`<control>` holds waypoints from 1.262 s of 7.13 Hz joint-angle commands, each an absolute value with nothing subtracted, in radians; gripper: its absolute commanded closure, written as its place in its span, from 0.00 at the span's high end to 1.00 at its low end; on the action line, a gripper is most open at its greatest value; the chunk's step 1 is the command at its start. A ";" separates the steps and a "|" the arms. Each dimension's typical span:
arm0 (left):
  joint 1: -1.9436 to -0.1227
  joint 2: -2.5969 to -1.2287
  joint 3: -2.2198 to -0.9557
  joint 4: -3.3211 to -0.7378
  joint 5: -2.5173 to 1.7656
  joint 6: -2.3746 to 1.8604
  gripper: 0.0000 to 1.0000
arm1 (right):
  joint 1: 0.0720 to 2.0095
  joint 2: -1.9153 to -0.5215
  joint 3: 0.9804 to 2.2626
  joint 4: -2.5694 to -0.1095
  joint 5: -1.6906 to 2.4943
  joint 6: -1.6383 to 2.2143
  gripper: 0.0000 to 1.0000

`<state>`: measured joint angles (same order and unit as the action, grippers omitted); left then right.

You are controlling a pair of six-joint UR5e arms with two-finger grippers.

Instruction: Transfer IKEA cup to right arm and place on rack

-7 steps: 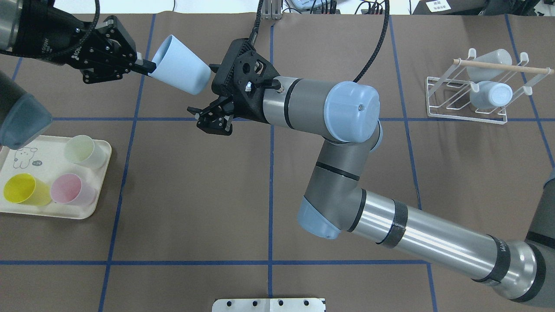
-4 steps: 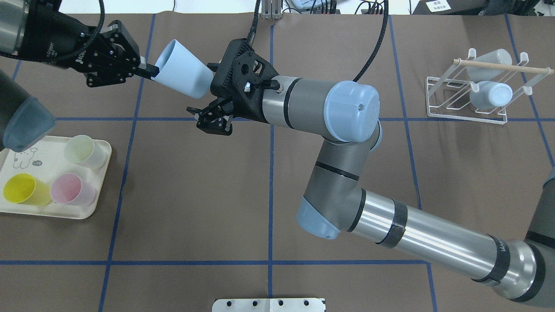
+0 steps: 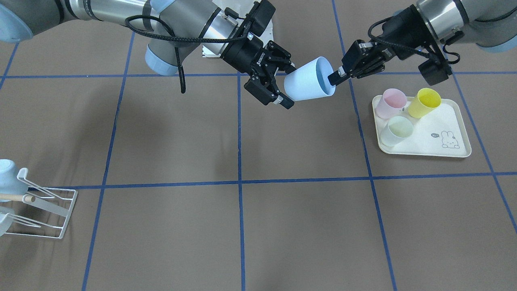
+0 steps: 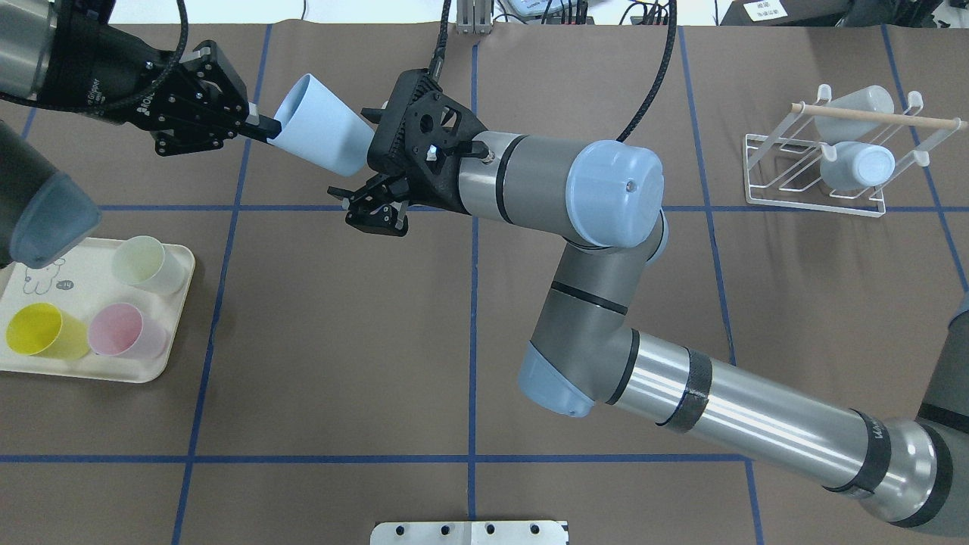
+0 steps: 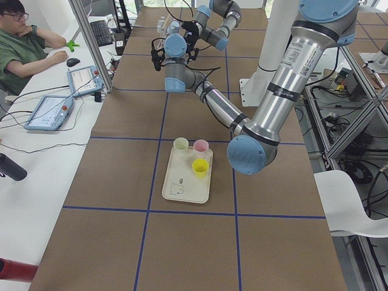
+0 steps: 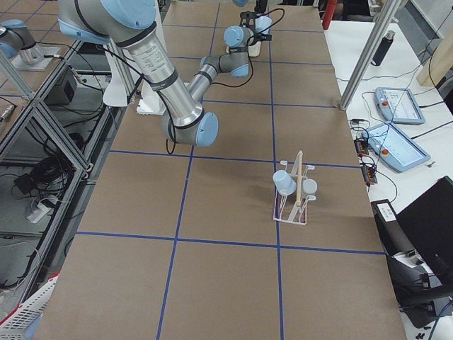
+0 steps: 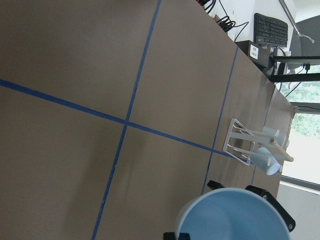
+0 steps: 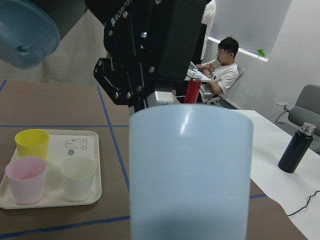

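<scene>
The light blue IKEA cup [image 4: 322,132] hangs on its side in the air over the back of the table. My left gripper [image 4: 260,128] is shut on its rim, one finger inside the mouth [image 3: 334,77]. The right gripper [image 3: 288,85] is open, with its fingers on either side of the cup's base end; I cannot tell whether they touch it. In the right wrist view the cup [image 8: 190,170] fills the centre. The white wire rack [image 4: 814,193] with its wooden rod stands at the far right and holds two pale blue cups.
A cream tray [image 4: 163,369] at the left front holds a yellow cup [image 4: 34,331], a pink cup [image 4: 121,331] and a pale green cup [image 4: 144,261]. The right arm's elbow [image 4: 598,303] spans the table's middle. A person [image 5: 24,48] sits at a desk beside the table.
The left gripper has held the cup almost still, with its base between the right gripper's fingers. The right gripper has stayed open and nearly still.
</scene>
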<state>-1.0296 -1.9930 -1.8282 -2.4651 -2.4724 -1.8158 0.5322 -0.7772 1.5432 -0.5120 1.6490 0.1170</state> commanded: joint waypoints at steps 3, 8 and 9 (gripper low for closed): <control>-1.019 -2.000 -1.821 -2.465 -2.470 -1.812 0.00 | 0.531 -0.775 1.543 -0.512 1.649 0.103 0.96; -1.017 -2.003 -1.818 -2.465 -2.468 -1.807 0.00 | 0.531 -0.773 1.543 -0.512 1.649 0.104 0.75; -1.017 -2.003 -1.818 -2.465 -2.468 -1.807 0.00 | 0.531 -0.773 1.543 -0.512 1.649 0.104 0.67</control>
<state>-1.0171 -2.0032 -1.8180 -2.4646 -2.4683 -1.8076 0.5309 -0.7735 1.5430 -0.5125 1.6488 0.1043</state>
